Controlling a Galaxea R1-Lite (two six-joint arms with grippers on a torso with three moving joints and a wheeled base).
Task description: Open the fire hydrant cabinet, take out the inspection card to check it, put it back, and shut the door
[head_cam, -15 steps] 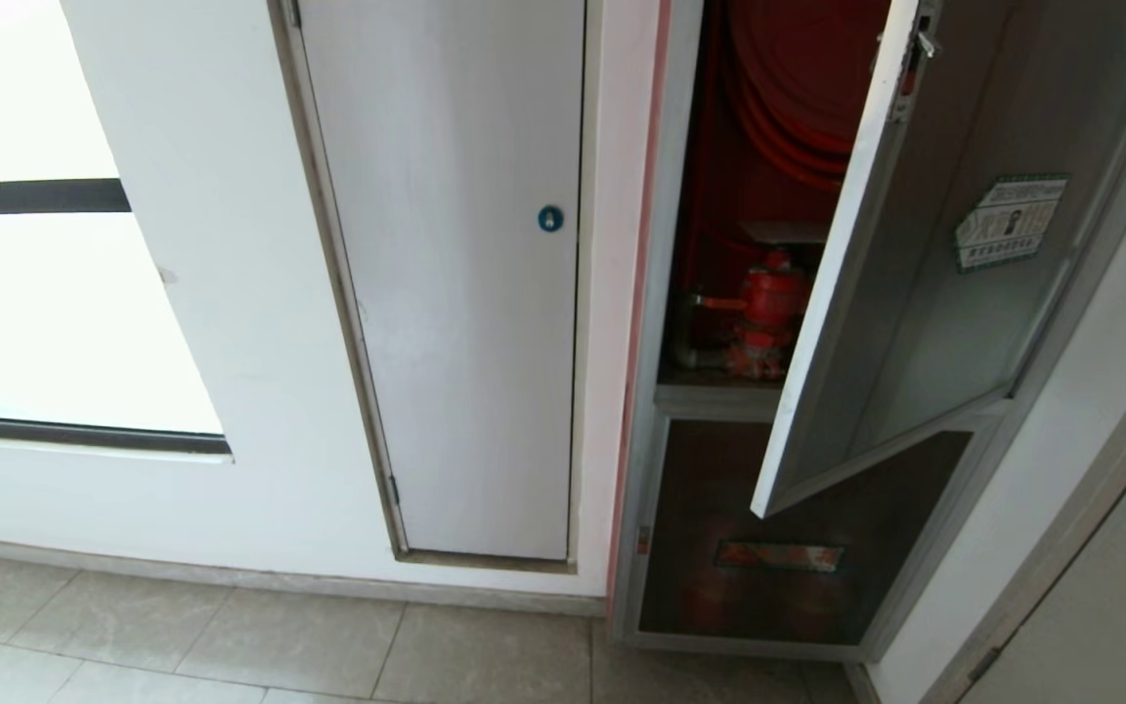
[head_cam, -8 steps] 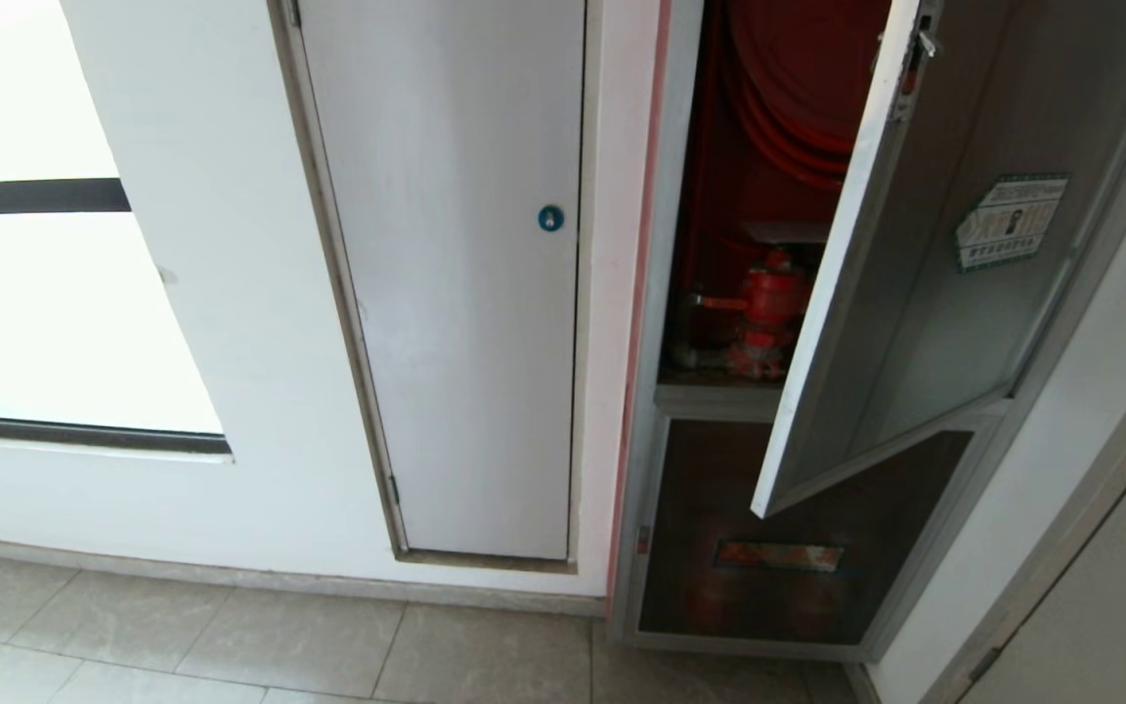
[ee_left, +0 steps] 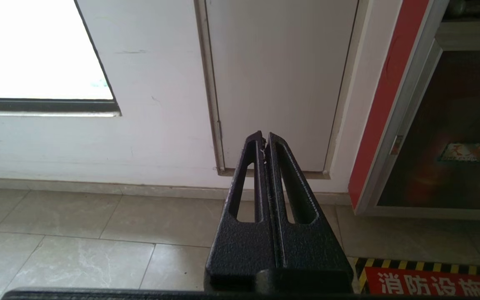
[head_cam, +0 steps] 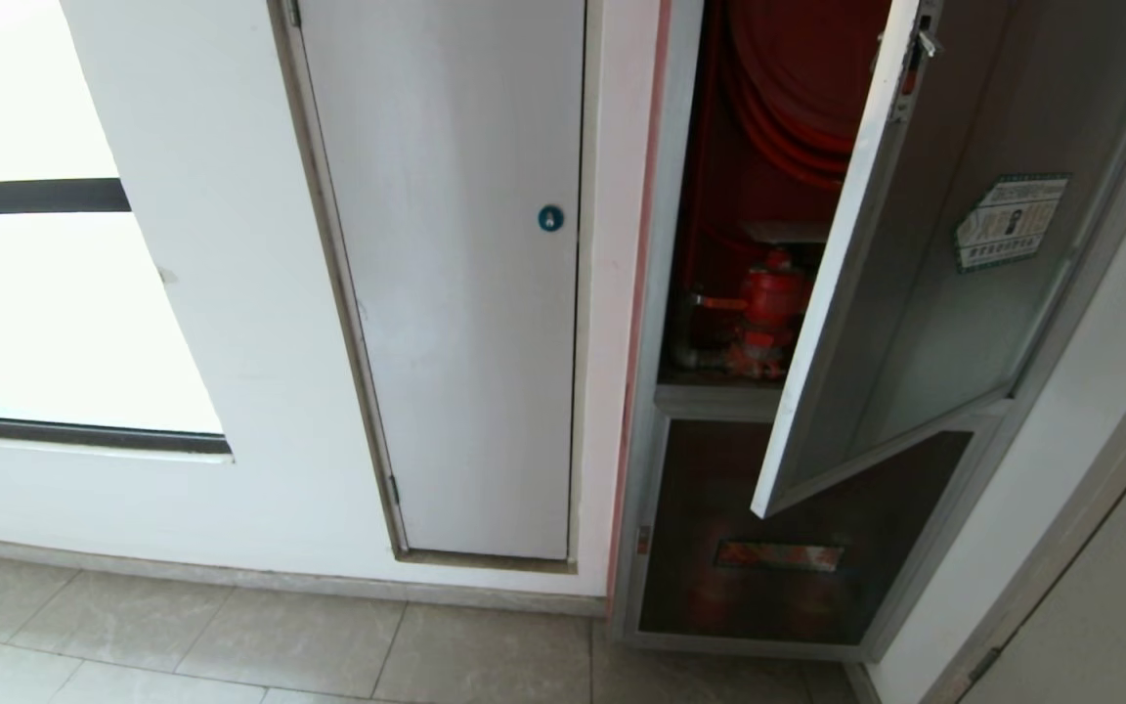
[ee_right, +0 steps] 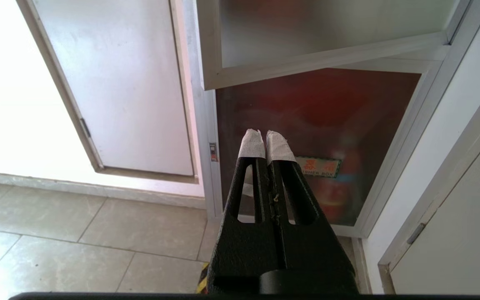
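Observation:
The fire hydrant cabinet stands at the right, its red inside showing a hose reel and a red valve. A pale flat sheet, the inspection card, lies on top of the valve. The door hangs partly swung out, with its sticker and its silver latch at the free edge. Neither arm shows in the head view. My left gripper is shut and empty, low before the white wall. My right gripper, tips wrapped in white, is shut and empty below the door's lower corner.
A white door with a blue round lock sits left of the cabinet, and a bright window lies further left. Below the open door is a smaller dark glass panel. A wall with a door frame closes the right side. A striped floor sign lies near the base.

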